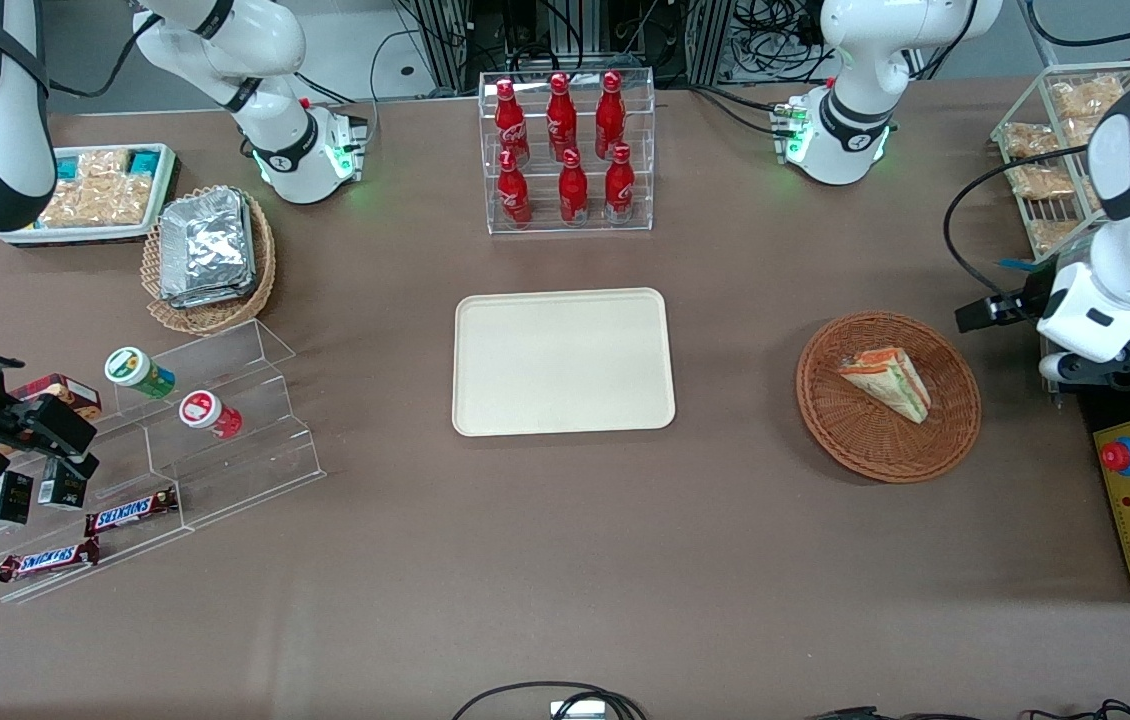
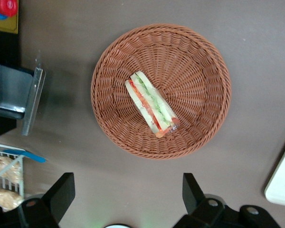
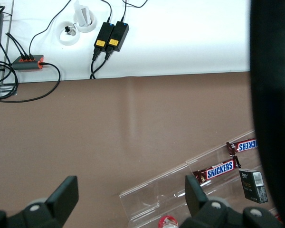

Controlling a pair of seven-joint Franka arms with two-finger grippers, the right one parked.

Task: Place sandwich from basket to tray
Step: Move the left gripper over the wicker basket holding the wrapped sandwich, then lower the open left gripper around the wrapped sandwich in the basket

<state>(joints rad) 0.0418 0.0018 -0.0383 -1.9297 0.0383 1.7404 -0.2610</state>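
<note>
Brown table [image 1: 565,560] is carrying everything. Cream-beige tray [image 1: 563,362] is lying flat at its centre, nearer the front camera than the clear rack of red bottles [image 1: 567,150]. Reddish-brown wicker basket [image 1: 888,396] is sitting toward the working arm's end, well apart from the tray, with bare table between them. Sandwich [image 2: 151,102] is lying inside the basket, filling edge showing. Left gripper [image 2: 126,190] is hanging above the table just beside the basket rim, jaws spread apart and gripping nothing. Nothing is covering the sandwich.
</note>
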